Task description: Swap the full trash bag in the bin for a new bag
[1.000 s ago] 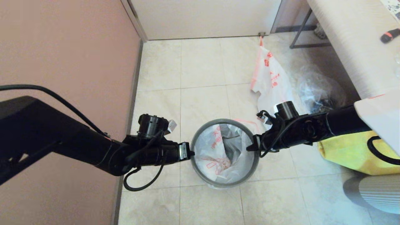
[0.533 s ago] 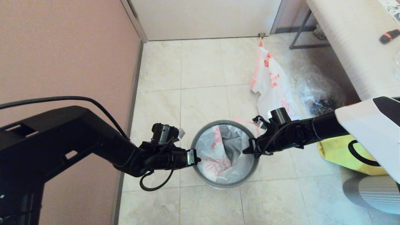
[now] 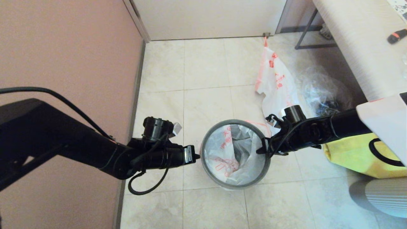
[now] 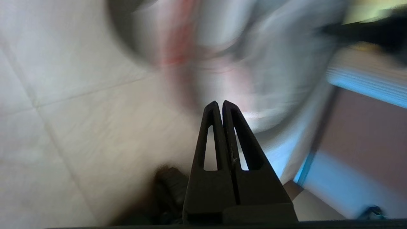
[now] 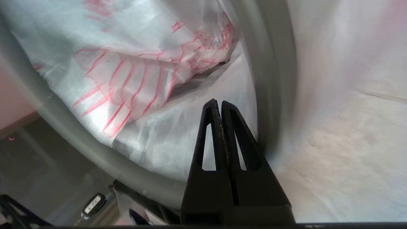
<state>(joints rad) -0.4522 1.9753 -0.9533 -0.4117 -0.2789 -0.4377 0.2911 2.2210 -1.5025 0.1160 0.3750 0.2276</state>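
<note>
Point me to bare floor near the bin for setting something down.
Free: tiles between the bin and the door, and the strip below the bin. Crowded: right side, with the full trash bag, clear plastic bag and yellow tote.

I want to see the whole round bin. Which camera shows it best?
The head view: the bin shows as a full ring on the floor, with the new bag inside, between the left gripper and right gripper. The right wrist view shows only a curved piece of rim. The left wrist view shows it blurred.
</note>
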